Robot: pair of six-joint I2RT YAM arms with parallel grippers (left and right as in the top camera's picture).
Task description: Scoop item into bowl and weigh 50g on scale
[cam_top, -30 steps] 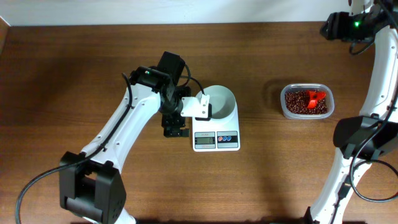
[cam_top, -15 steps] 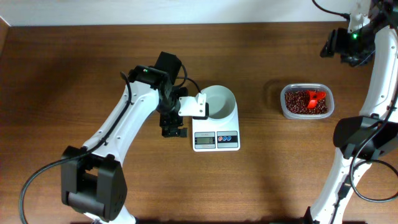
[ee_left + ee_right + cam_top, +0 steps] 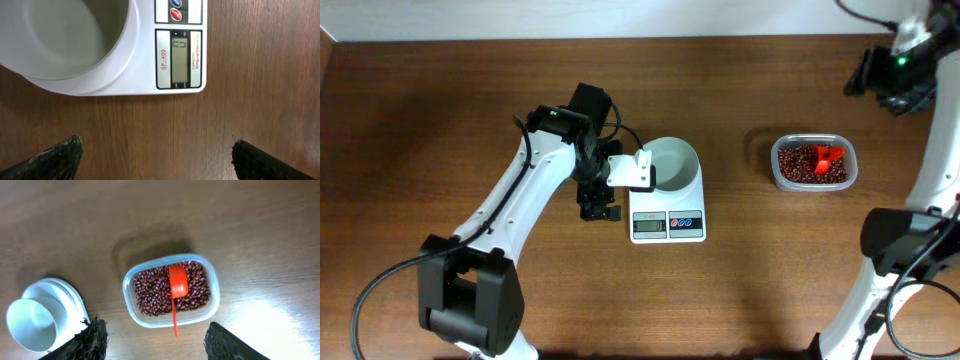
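Overhead view: bowl (image 3: 672,163) sits on scale (image 3: 667,222) at frame centre, its inside plain white. In left wrist view the scale's display (image 3: 179,59) reads 0, w/ the bowl at upper left of frame. Beans (image 3: 800,166) lie in a clear tub (image 3: 150,321) at right of centre on the worktop (image 3: 440,100), well apart from the scale. An orange-red scoop (image 3: 178,282) lies on the beans, cup on its side, handle running over the tub's rim toward the bottom of the right wrist frame. Left pincer (image 3: 159,159) is just beside the scale's left edge in the overhead view. It's spread wide, tips at the wrist frame's two lower corners, only wood btwn them. Right pincer (image 3: 157,341) is at far upper right of the overhead frame, clear of the tub. Its fingers are partly apart and grip nothing.
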